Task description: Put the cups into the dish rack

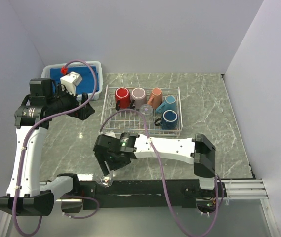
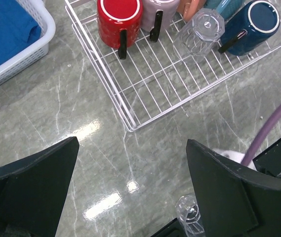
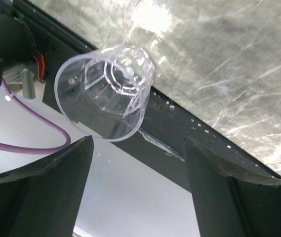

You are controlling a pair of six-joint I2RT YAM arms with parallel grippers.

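Note:
The white wire dish rack (image 1: 128, 120) holds the red (image 1: 122, 98), mauve (image 1: 139, 95), salmon-orange (image 1: 155, 96), light-blue (image 1: 168, 103) and navy (image 1: 170, 118) mugs and one clear glass (image 1: 145, 109). The second clear glass (image 1: 105, 180) stands upright at the table's near edge. My right gripper (image 1: 106, 165) is open and empty just above it; in the right wrist view the glass (image 3: 103, 91) stands ahead of the gripper (image 3: 138, 192). My left gripper (image 1: 83, 106) is open and empty, left of the rack (image 2: 150, 89). The second glass (image 2: 192, 217) also shows there.
A white plastic basket (image 1: 97, 66) with blue cloth stands at the back left, also in the left wrist view (image 2: 29, 54). A black rail (image 3: 180, 143) runs along the table's near edge under the second glass. A purple cable (image 1: 145, 116) crosses over the rack.

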